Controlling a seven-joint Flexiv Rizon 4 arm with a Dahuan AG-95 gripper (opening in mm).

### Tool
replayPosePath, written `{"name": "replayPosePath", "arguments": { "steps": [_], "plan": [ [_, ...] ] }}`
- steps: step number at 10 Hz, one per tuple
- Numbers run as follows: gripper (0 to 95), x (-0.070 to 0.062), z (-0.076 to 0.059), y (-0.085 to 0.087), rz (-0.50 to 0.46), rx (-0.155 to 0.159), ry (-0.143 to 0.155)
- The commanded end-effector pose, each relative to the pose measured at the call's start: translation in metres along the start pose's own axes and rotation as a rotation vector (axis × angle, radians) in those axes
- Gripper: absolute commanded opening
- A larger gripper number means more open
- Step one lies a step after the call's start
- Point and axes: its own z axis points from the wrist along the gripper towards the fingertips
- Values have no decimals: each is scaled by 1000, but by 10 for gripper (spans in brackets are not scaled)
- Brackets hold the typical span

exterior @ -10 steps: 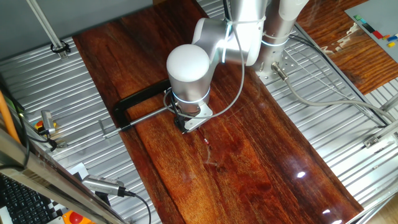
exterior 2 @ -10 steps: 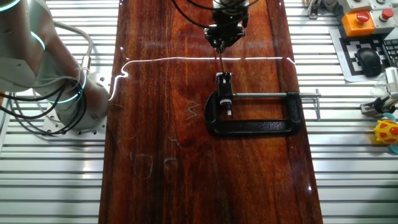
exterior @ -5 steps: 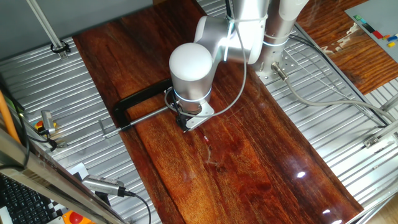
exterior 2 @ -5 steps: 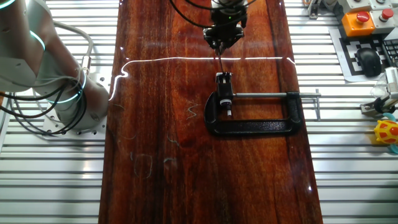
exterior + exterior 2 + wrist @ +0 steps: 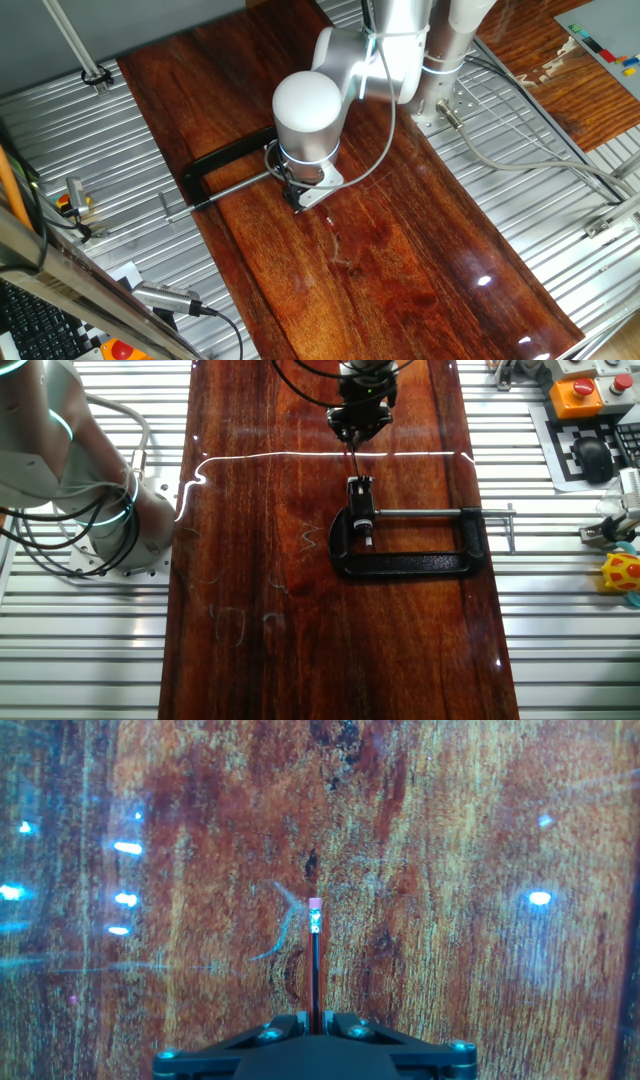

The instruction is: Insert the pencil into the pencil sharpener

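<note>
A: What takes up most of the scene?

B: The dark wooden table [image 5: 250,580], a long plank with ribbed metal panels along both long sides. On it lies the black C-shaped clamp [image 5: 410,563], its steel rod [image 5: 440,513] running toward one long edge.

A: And the arm?

B: The arm [image 5: 340,70] reaches in from its base beside the plank, its wrist pointing straight down over the clamp's end. In one fixed view its round white housing hides the hand below.

A: Where does the gripper sit?

B: The gripper [image 5: 352,432] hangs above the wood near the far end of the plank in the other fixed view, just beyond the clamp.

A: What do the fingers [image 5: 345,1022] hold?

B: They are clenched on the pencil [image 5: 315,960], which lies roughly level between them, eraser end away from the hand in the hand view.

A: And the pencil sharpener [image 5: 360,487]?

B: A small black block pinched in the clamp, just beside the pencil's pointed end. Whether they touch cannot be told.

A: Any room to move?

B: Bare wood lies on both sides of the clamp and along the plank's near half.
</note>
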Motion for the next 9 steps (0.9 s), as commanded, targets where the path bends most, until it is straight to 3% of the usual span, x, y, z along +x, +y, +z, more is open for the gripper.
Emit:
{"name": "replayPosePath", "arguments": {
  "steps": [1,9],
  "plan": [
    [0,0,-1,0,-5,1,2],
    [0,6,-3,1,-28,-1,3]
  ]
}}
